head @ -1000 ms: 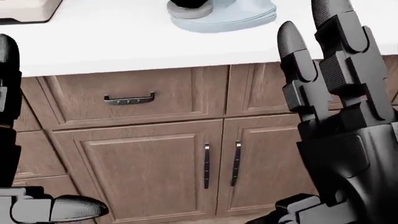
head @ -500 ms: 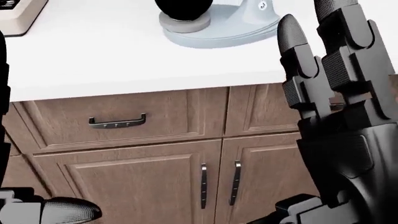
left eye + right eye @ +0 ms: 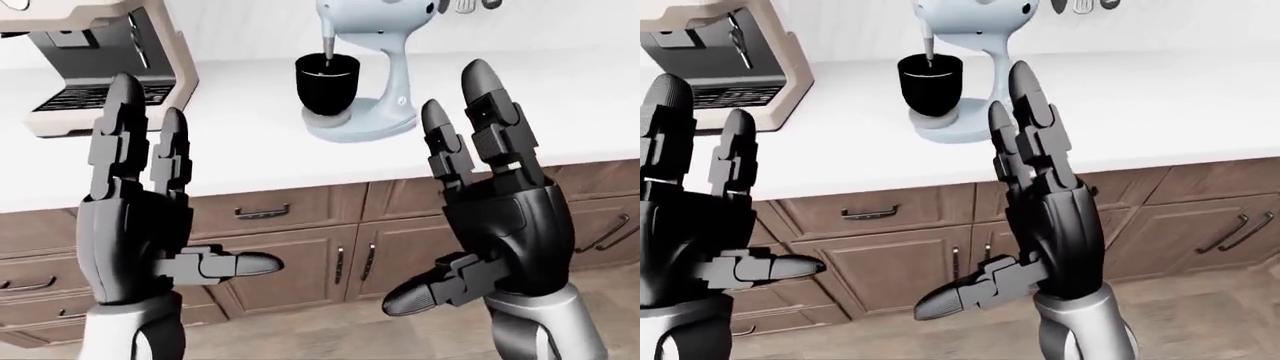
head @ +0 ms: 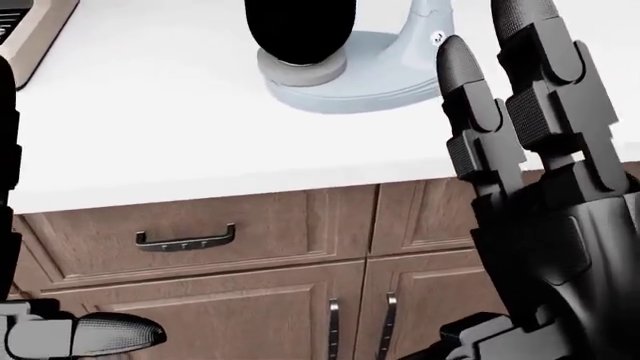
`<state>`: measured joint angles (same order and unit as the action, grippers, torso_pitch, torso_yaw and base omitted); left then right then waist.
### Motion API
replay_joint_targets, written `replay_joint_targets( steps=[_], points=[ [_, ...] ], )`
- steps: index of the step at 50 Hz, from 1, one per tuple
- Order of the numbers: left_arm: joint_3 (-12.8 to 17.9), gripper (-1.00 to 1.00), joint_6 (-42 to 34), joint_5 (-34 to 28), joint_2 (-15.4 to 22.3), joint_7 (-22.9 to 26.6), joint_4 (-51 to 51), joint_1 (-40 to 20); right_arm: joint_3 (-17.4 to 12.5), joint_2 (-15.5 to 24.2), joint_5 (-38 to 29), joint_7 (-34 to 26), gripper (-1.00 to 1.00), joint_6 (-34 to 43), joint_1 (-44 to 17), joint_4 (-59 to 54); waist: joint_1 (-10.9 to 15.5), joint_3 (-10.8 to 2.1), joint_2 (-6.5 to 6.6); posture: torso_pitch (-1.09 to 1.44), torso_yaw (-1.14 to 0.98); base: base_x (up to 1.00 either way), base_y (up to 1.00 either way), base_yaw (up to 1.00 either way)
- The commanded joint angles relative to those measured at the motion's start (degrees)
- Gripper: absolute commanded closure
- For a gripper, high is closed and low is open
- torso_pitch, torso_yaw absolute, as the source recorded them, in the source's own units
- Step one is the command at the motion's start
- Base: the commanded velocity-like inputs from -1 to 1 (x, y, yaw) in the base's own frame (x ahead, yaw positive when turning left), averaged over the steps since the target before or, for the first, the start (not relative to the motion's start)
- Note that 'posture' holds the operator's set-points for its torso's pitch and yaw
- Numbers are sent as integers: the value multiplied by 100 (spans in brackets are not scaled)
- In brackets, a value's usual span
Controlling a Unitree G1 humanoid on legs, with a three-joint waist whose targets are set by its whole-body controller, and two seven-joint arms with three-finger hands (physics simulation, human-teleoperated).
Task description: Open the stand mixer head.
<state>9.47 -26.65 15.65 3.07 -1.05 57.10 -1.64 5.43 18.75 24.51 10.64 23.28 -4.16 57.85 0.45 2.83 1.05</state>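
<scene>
Both sets of fingers are spread wide, holding nothing. Right hand [image 3: 500, 225] stands upright at 4 o'clock in the left-eye view, fingertips [image 3: 478, 75] pointing up, thumb sticking out low toward 7. Left hand [image 3: 135, 217] mirrors it at 8 o'clock, thumb pointing right. Neither touches anything; both hang well short of the desk [image 3: 560, 97] edge.

Mixer [image 3: 375, 67] sits on the desk at 12 o'clock in the left-eye view, just beyond the right fingertips in picture terms but likely well apart in depth; hard to judge from here. Head is down, beater shaft dropping into a black bowl [image 3: 327, 82] on the round base.

Step in hand: approach and reach. To do it well, close in on the desk, raise the right hand above the bowl, get the fingers under the nose end of the head and lift so it tilts on the hinge atop the neck. Keep clear of the bowl. Left hand could steady the base.

Mixer is pale blue, glossy, slim curved neck, small dark dots on the head side. Coffee machine [image 3: 95, 67] stands at 10 o'clock, near but apart.
</scene>
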Motion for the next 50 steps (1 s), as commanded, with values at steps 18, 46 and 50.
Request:
replay_joint_targets(
  steps=[18, 46, 50],
  points=[
    [-17, -100, 163, 44, 17, 30, 251, -117, -136, 35, -53, -56, -100, -274, -61, 214, -209, 194, 167, 0, 0, 49, 0, 0],
    [-18, -100, 177, 52, 50, 11, 285, -109, -240, -175, -246, -124, -100, -131, -114, 214, -167, -232, 391, 0, 0, 11, 0, 0],
    [5, -100, 277, 221, 105, -44, 289, -55, -262, -166, -228, -107, -100, -129, -116, 214, -58, -160, 143, 0, 0, 5, 0, 0]
  ],
)
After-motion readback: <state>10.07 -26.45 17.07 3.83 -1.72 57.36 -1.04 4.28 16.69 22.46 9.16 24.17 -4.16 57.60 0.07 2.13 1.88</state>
